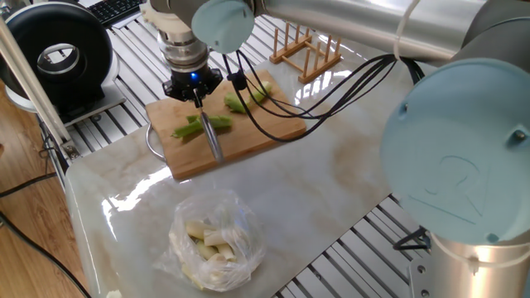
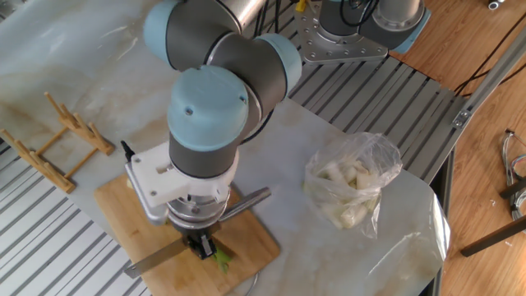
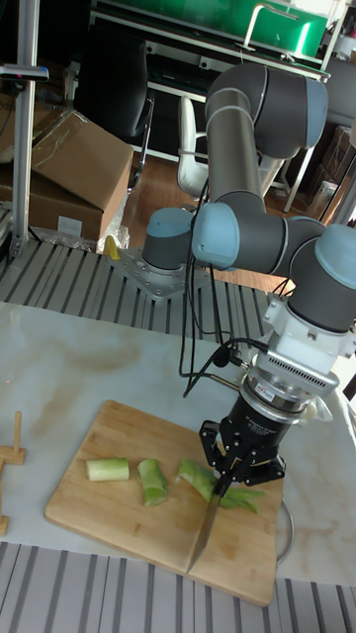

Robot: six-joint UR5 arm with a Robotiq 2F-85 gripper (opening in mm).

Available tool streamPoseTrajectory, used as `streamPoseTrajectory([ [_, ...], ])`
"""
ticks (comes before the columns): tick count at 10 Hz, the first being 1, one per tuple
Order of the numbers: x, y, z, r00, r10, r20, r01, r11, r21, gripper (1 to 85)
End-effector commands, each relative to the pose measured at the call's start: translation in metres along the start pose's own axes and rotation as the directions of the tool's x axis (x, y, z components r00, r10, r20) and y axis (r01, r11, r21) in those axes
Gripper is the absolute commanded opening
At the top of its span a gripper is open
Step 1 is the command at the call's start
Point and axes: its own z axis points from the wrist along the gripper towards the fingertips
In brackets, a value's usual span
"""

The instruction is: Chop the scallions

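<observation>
Around the work area: a clear plastic bag (image 1: 214, 242) of pale whitish pieces on the marble table top (image 1: 331, 174), well apart from the wooden cutting board (image 1: 273, 124). Behind the board, a wooden rack (image 1: 305, 45) with upright pegs on the marble table top. At the far left, a round black device (image 1: 56, 56). Black cables (image 1: 331, 87) looping from the arm down over the far side of the board.

Blocking sight: in the other fixed view, the arm's big grey and pale-blue wrist joint (image 2: 207, 123) covering part of the board, so only a scrap of green visible there under the tool. In the one fixed view, cables crossing in front of the farthest pieces.

Counted on the board in the tall fixed view: four scallions pieces. One pale chunk (image 3: 107, 469) at the left, one short green chunk (image 3: 151, 481) beside it, one longer piece (image 3: 201, 480) next, and a darker leafy piece (image 3: 243, 500) under the tool. One bag, one rack, one board, one knife.

Gripper (image 3: 229, 473) low over the right part of the board, fingers clamped narrow on the handle of the knife (image 3: 204, 532). Blade angled down and toward the near edge of the board, resting across the leafy piece, just beside the longer one.
</observation>
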Motion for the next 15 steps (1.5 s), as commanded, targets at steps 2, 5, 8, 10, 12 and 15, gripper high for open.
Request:
streamPoseTrajectory([
  [2, 0.002, 0.019, -0.016, 0.985, 0.156, -0.075, -0.157, 0.987, -0.016, 1.0],
  [5, -0.013, 0.005, -0.026, 0.998, 0.069, -0.015, -0.068, 0.997, 0.033, 1.0],
  [8, -0.018, 0.01, -0.023, 0.999, -0.045, -0.005, 0.045, 0.999, 0.016, 1.0],
  [10, -0.017, 0.01, -0.031, 0.995, -0.092, -0.029, 0.092, 0.996, 0.01, 1.0],
  [12, -0.017, 0.017, -0.042, 0.995, -0.093, -0.038, 0.092, 0.995, -0.024, 1.0],
  [15, -0.011, 0.052, -0.051, 0.998, -0.016, -0.058, 0.007, 0.988, -0.152, 1.0],
])
